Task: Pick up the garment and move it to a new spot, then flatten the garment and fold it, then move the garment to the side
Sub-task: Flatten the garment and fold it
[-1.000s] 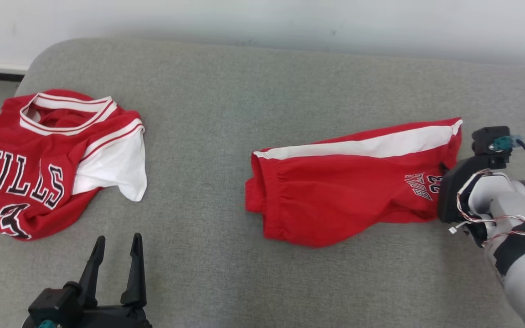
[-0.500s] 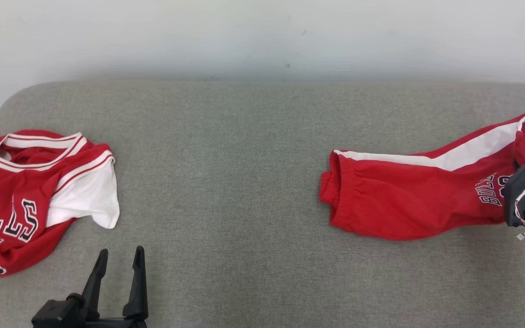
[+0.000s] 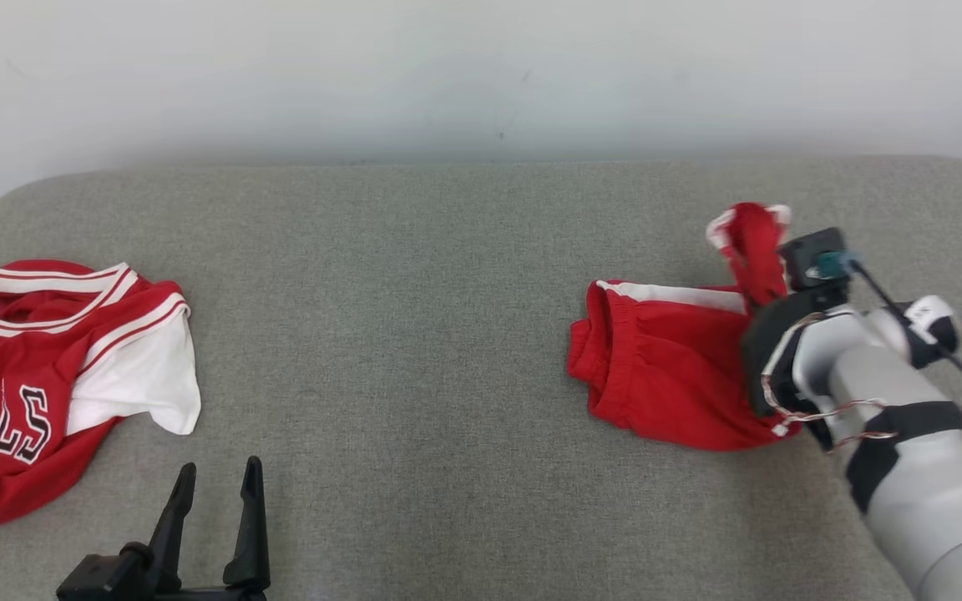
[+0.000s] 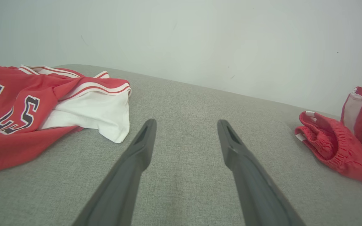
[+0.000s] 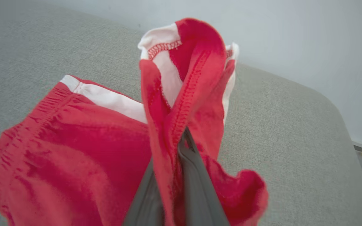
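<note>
At the near edge of the grey padded worktop, on the robot's left, the left end effector hangs with its two dark fingers spread wide and nothing between them; from its own wrist camera the gap frames bare grey cloth. Across on the robot's right, the pale right forearm reaches in from the lower corner, wrapped with a black band and thin wires. Its right end effector is closed tight on the red shorts, pinching a leg hem. In the right wrist view the dark fingers are pressed together with red fabric bunched on both sides of them, and the stitched hem with its white side stripe stands up above the fingertips. That gripped end is lifted off the worktop and doubled back toward the waistband. The rest of the shorts lies on the surface, right of centre, the gathered elastic waistband pointing toward the middle of the worktop and a white stripe running along the far edge. Well apart, at the left end of the worktop, a red jersey lies crumpled, with black-and-white lettering, a white sleeve spread toward the centre and a striped collar at its far side. Beyond the worktop's rounded far edge rises a plain pale wall
</note>
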### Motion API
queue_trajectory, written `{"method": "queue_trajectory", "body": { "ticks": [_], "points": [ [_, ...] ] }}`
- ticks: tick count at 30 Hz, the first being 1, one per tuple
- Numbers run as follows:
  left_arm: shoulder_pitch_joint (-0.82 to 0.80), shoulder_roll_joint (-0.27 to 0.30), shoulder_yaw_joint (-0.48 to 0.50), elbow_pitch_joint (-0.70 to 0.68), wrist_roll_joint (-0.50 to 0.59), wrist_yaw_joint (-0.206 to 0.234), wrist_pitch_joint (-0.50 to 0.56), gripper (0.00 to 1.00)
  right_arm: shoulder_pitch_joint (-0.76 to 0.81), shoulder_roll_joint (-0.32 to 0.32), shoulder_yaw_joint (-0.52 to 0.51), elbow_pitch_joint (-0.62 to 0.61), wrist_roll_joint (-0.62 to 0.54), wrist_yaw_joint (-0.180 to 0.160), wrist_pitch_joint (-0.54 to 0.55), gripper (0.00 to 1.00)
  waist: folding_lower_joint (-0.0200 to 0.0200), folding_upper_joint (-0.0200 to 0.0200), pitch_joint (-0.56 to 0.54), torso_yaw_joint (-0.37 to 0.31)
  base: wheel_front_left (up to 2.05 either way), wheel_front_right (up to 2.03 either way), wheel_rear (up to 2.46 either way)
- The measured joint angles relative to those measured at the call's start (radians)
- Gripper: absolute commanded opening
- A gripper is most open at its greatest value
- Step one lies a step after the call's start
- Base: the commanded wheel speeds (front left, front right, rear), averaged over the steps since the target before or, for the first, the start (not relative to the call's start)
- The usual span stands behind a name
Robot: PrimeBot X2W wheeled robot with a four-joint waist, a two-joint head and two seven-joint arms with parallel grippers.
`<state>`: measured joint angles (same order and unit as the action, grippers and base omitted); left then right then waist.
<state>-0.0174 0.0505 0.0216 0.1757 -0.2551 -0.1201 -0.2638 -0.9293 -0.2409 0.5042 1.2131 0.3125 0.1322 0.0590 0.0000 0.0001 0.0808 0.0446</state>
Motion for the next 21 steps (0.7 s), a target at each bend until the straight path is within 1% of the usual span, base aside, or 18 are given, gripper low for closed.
{"method": "queue_trajectory", "body": {
  "ticks": [9, 16, 17, 18, 19, 21],
  "points": [
    [-0.005, 0.0, -0.014, 0.0, -0.01, 0.006, 0.0, 1.0, 0.017, 0.1, 0.063, -0.043, -0.006, 0.0, 0.098, 0.0, 0.0, 0.0, 0.007, 0.027, 0.0, 0.0, 0.0],
    [-0.005, 0.0, -0.013, 0.001, -0.012, 0.007, 0.0, 1.0, 0.038, 0.132, 0.092, -0.075, 0.009, 0.0, 0.131, 0.0, 0.0, 0.0, 0.01, 0.04, 0.0, 0.0, 0.0],
    [-0.005, 0.0, -0.012, 0.001, -0.012, 0.007, 0.0, 1.0, 0.041, 0.137, 0.091, -0.079, 0.016, 0.0, 0.131, 0.07, 0.0, 0.0, 0.011, 0.04, 0.0, 0.0, 0.0],
    [-0.005, 0.0, -0.012, 0.001, -0.012, 0.007, 0.0, 1.0, 0.044, 0.141, 0.088, -0.087, 0.024, 0.0, 0.124, 0.62, 0.0, 0.0, 0.012, 0.041, 0.0, 0.0, 0.0],
    [-0.006, 0.0, -0.012, 0.001, -0.012, 0.008, 0.0, 1.0, 0.048, 0.145, 0.079, -0.097, 0.039, 0.0, 0.114, 1.0, 0.0, 0.0, 0.013, 0.041, 0.0, 0.0, 0.0],
    [-0.007, 0.0, -0.013, 0.001, -0.017, 0.009, 0.0, 1.0, 0.053, 0.154, 0.067, -0.121, 0.077, 0.0, 0.106, 1.0, 0.0, 0.0, 0.013, 0.042, 0.0, 0.0, 0.0]
  ]
}}
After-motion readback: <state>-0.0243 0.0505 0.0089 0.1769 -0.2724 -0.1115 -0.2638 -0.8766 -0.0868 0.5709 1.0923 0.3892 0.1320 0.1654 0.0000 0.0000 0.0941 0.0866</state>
